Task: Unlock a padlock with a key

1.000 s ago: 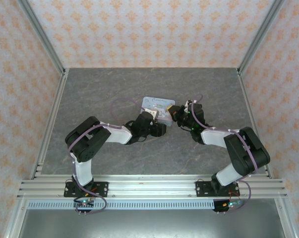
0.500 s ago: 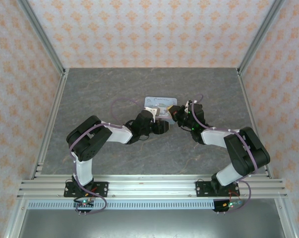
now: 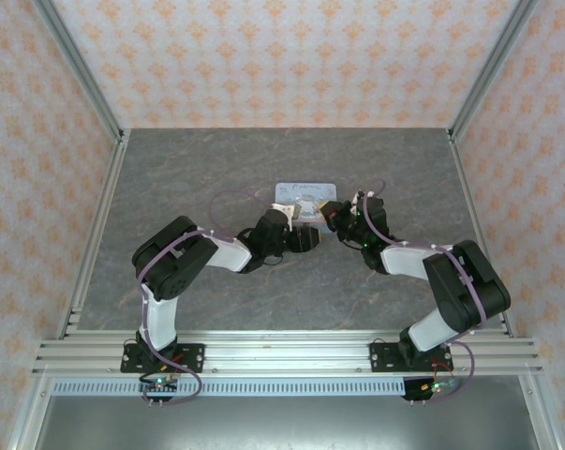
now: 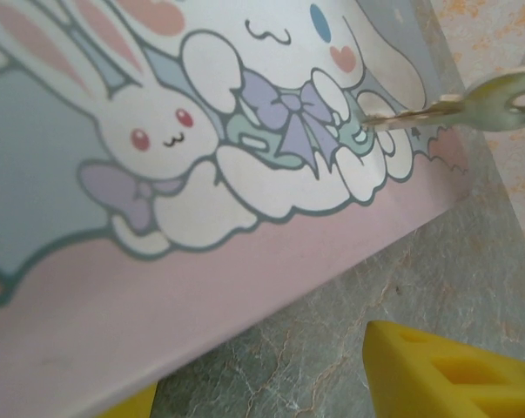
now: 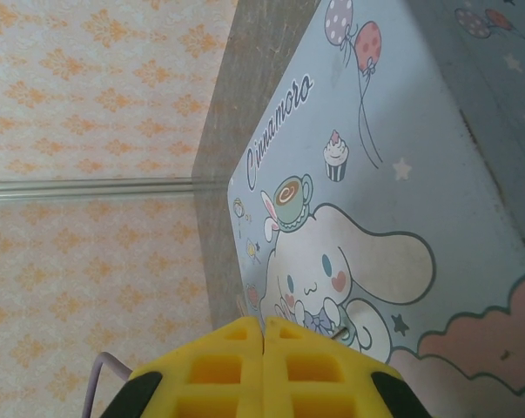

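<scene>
The thin metal key (image 4: 449, 106) hangs over the cartoon lid of the pale blue tin (image 4: 201, 174), blade pointing left, bow at the right edge. My right gripper (image 5: 262, 335) is shut; a small bit of the key (image 5: 339, 332) pokes out beside its yellow fingers (image 5: 314, 370), just above the tin (image 5: 393, 174). My left gripper (image 4: 262, 383) is open, its yellow fingertips (image 4: 445, 374) low on the table by the tin's near edge. From above, the left gripper (image 3: 305, 230) and right gripper (image 3: 331, 215) meet at the tin (image 3: 305, 190). The teal padlock is hidden.
The tin lies mid-table on the grey stone-patterned surface (image 3: 207, 169). A purple cable loop (image 3: 230, 199) lies left of the tin. Metal frame posts and patterned walls bound the table on the left, right and back.
The tin has turned from a tilted position to square and sits slightly farther back. The left arm has edged to the right; the right gripper stays by the tin's right corner.
</scene>
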Controlling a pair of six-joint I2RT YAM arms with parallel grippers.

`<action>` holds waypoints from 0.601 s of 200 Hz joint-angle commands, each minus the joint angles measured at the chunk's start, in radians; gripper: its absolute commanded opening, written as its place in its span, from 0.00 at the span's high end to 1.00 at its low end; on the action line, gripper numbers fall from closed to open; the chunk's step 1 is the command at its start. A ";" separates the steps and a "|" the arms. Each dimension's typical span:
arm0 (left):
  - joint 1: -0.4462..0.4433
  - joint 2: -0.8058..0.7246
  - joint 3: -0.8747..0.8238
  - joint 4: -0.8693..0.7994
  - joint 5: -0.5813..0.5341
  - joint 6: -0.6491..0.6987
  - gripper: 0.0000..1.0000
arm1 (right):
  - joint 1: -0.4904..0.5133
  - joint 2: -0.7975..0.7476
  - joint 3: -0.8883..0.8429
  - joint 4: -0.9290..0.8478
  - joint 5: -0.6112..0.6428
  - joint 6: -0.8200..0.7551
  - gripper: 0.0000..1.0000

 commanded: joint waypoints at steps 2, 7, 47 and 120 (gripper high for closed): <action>0.004 0.040 0.009 -0.028 -0.029 0.033 0.37 | -0.005 0.015 -0.008 0.042 0.013 -0.002 1.00; 0.004 0.043 0.011 -0.027 -0.029 0.034 0.37 | -0.005 0.014 -0.008 0.043 0.014 -0.002 1.00; 0.001 0.060 0.040 -0.021 -0.011 0.036 0.41 | -0.005 0.027 -0.007 0.047 0.016 0.002 1.00; -0.015 0.011 -0.004 0.087 -0.005 -0.019 0.47 | -0.005 0.046 -0.002 0.058 0.016 0.010 1.00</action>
